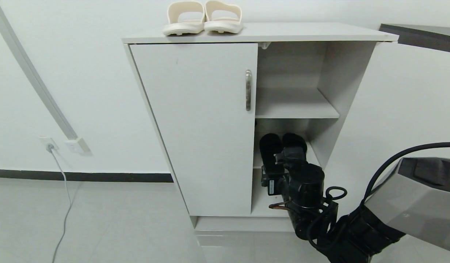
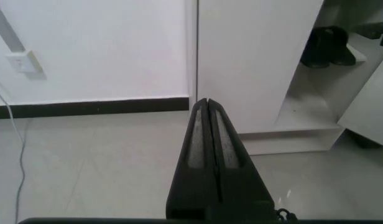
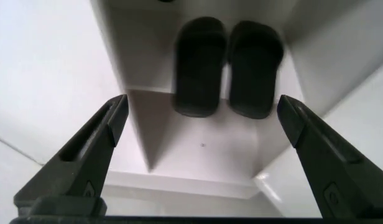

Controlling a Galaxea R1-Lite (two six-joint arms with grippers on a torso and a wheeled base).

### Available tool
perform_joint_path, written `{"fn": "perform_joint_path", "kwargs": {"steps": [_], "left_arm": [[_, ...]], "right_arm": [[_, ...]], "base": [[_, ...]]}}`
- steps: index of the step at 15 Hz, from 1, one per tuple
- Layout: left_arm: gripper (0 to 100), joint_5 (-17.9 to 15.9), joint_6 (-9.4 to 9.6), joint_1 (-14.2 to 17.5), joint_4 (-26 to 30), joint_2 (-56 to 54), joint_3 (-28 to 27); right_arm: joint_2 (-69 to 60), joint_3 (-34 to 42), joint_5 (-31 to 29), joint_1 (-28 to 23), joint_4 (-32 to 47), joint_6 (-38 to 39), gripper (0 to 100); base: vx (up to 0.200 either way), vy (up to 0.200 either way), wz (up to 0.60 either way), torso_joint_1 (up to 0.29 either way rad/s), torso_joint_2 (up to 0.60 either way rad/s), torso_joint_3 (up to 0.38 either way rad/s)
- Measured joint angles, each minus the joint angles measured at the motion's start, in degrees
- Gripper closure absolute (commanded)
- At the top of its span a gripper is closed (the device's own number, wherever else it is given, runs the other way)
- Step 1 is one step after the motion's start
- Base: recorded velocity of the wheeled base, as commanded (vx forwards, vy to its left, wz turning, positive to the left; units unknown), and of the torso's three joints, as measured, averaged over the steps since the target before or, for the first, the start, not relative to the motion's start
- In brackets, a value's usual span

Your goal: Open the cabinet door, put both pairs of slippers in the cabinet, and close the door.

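White wall (image 1: 82,91) above grey tiled floor (image 1: 119,219), with a wall socket (image 1: 46,142) and cable (image 1: 64,204) at left. Left gripper (image 2: 207,106), fingers pressed together, hangs over the floor. White two-door wooden cabinet (image 1: 301,34): left door (image 1: 195,128) shut, cream open-toe slippers (image 1: 203,18) on top, black slippers (image 3: 226,65) on a lower shelf inside. Right gripper (image 3: 202,102), fingers spread apart, faces the black pair. Right door (image 1: 393,109) stands open.

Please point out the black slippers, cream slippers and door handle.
Black slide slippers (image 3: 201,62), right wrist view: one slipper's strap.
Cream slide slippers (image 1: 184,28), head view: one sole's front.
Silver metal door handle (image 1: 248,90), head view: bar's middle.
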Motion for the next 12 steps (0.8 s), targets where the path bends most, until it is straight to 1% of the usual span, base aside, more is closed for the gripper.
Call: {"fn": "perform_joint_path", "kwargs": {"steps": [7,11,12], "left_arm": [[100,-0.02,-0.09,0.01,0.02,0.0,0.0],[100,-0.02,-0.09,0.01,0.0,0.02,0.0],[100,-0.02,-0.09,0.01,-0.02,0.02,0.0]], "right_arm": [[0.04,0.02,0.0,-0.05,-0.18,0.0,0],[0.11,0.66,0.01,-0.07,-2.57,-0.96,0],[0.15,0.79,0.06,-0.07,-3.68,-1.24,0]], "base": [[0.0,0.2,0.0,0.001,0.0,0.002],[0.0,0.2,0.0,0.0,0.0,0.004],[0.0,0.0,0.0,0.0,0.0,0.0]]}}
